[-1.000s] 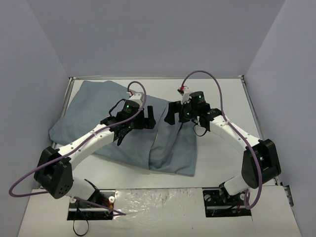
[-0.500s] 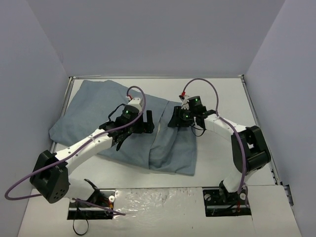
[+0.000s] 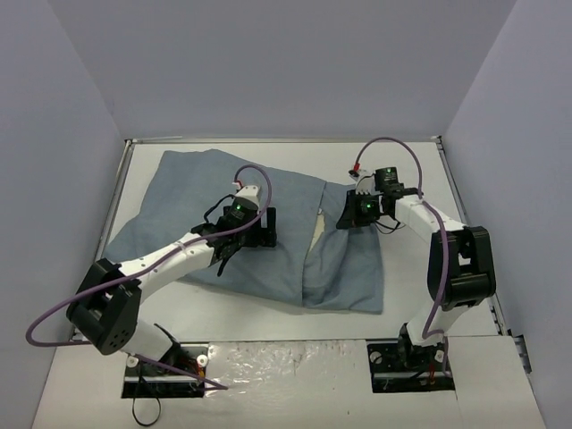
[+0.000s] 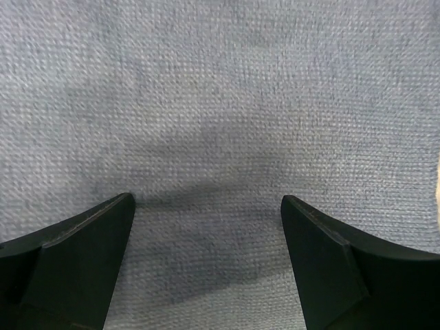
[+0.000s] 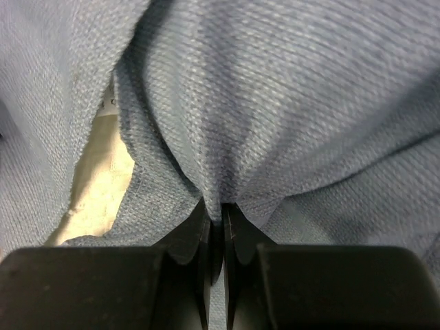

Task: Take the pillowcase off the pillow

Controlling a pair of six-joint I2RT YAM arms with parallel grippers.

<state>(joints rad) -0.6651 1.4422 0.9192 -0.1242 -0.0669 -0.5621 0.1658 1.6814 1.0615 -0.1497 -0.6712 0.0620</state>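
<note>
Right pincer (image 5: pixel 221 212) pinches the pillowcase (image 3: pixel 179 197), lying lengthwise left-right; left pincer (image 4: pixel 206 199) gapes.

White surface (image 3: pixel 223 317), matte, boxed in by 3 plain pale lilac-grey walls (image 3: pixel 286 63): left, back, right. Thin metal rail (image 3: pixel 286 140) along the far edge and down both sides, right under the back wall. Crinkled, shiny clear sheet (image 3: pixel 286 362) lying flat on the near edge, about midway across.

light: bright, diffuse | shadows: soft | focus: wrist views blurred near lens
</note>
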